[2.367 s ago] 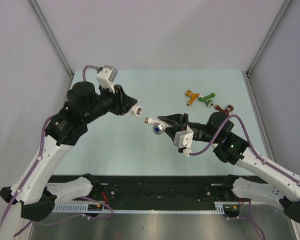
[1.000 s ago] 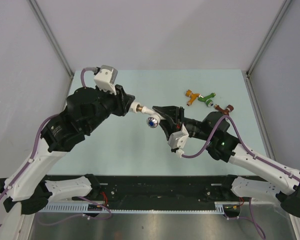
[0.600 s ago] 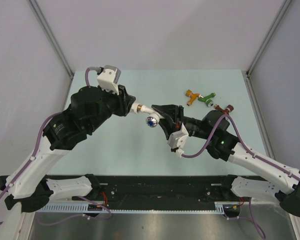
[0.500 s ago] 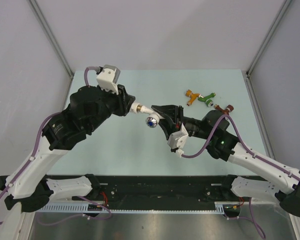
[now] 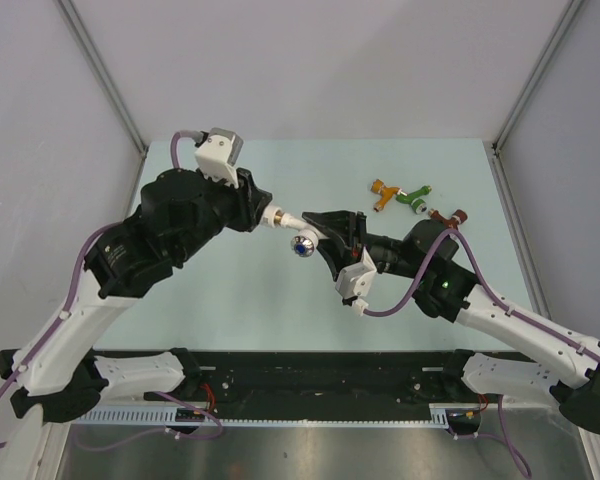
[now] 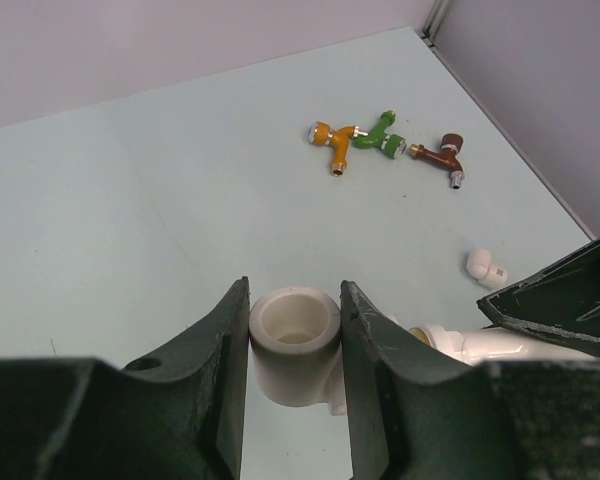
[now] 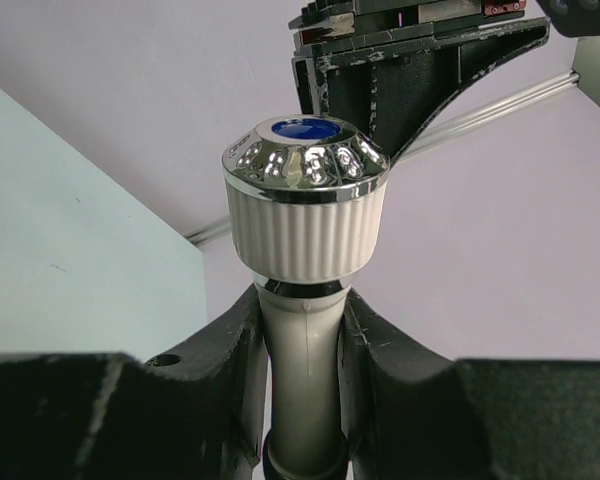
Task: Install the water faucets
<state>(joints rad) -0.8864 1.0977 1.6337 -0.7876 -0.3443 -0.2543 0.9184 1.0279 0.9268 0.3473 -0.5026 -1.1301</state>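
Right, the gap between my two arms has closed. A couple of seconds back the white faucet point(image 5: 293, 221) and the pipe connector point(image 6: 294, 340) hung well apart above the counter point(image 5: 230, 310). Now the faucet's brass thread point(image 5: 278, 215) sits at the connector's side opening, just left of centre in the overhead frame, and as far as I can tell the two are touching. The left jaws are closed on the connector, pinching it from both sides. The right jaws are clamped round the faucet's white stem just under its silvery knob point(image 7: 305, 190). Over the last half-second almost nothing shifts; the knob sits a touch lower in the overhead frame, perhaps from a slight turn. Brass still shows outside the connector, so I judge the thread started at most, not screwed home. I cannot tell whether it has bitten. The orange faucet point(image 6: 333, 137), green faucet point(image 6: 378, 138) and dark red faucet point(image 6: 442, 154) lie where they were, upper right on the counter, with a spare connector point(image 6: 487, 268) below them in the left wrist view.
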